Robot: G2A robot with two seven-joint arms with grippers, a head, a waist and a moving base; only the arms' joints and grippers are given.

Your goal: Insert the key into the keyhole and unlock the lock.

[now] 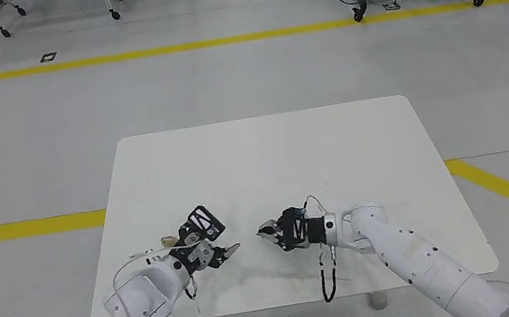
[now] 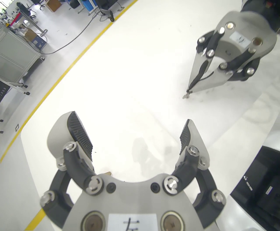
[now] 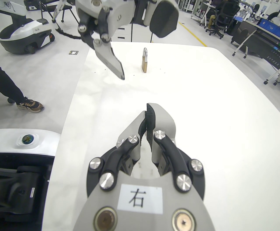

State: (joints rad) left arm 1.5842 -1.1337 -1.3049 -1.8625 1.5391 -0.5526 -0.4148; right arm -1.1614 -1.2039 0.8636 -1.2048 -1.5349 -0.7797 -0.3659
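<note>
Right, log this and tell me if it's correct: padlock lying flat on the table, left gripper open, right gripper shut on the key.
Not quite. The padlock is not lying flat: it stands upright on the table, shackle up, as the right wrist view shows. The rest holds: left gripper open, right gripper shut on the key.

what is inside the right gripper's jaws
The right gripper is shut. A small metal tip, apparently the key, pokes out past the closed jaws just above the table. The rest of it is covered by the jaws.
</note>
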